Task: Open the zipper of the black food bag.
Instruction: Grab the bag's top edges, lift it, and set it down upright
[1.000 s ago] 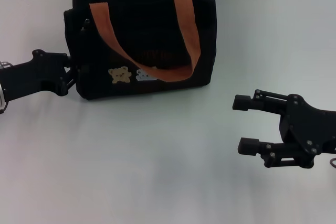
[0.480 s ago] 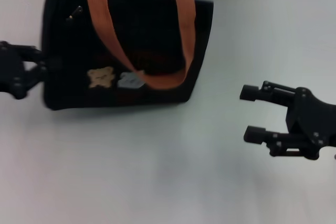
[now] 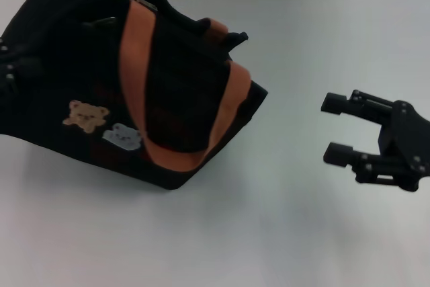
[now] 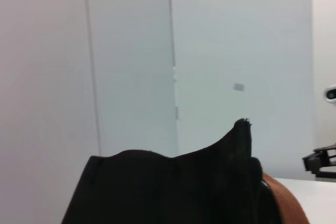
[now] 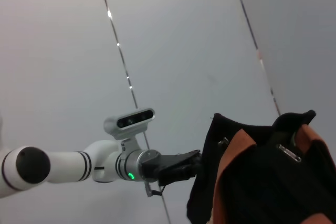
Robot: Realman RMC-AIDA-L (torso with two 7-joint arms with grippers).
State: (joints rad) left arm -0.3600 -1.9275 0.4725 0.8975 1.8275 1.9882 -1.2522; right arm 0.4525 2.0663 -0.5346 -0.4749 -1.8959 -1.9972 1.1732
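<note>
Bag (image 3: 80, 85) is being lifted by the left gripper over the left side of the white table (image 3: 269, 233), tilted and turned at an angle so one bottom corner points toward the middle. It's a boxy black tote with orange-brown straps (image 3: 134, 85), and there's a little tan bear patch (image 3: 85, 115) with a pale-blue patch (image 3: 123, 136) right next to it on the front panel. A small silvery metal bit (image 3: 143, 3) shows up near the top edge by the strap, but I can't make out the zipper line itself from the head view, so no idea how far it's opened.

Left gripper (image 5: 181, 167) only really shows in the right wrist view: black fingers at the end of the white arm, right up against the side of the bag. Looks like contact, with the jaws pinching the fabric.

Right gripper (image 3: 342, 129) hangs over the table on the right, well apart from the bag, jaws spread wide with nothing between them
</note>
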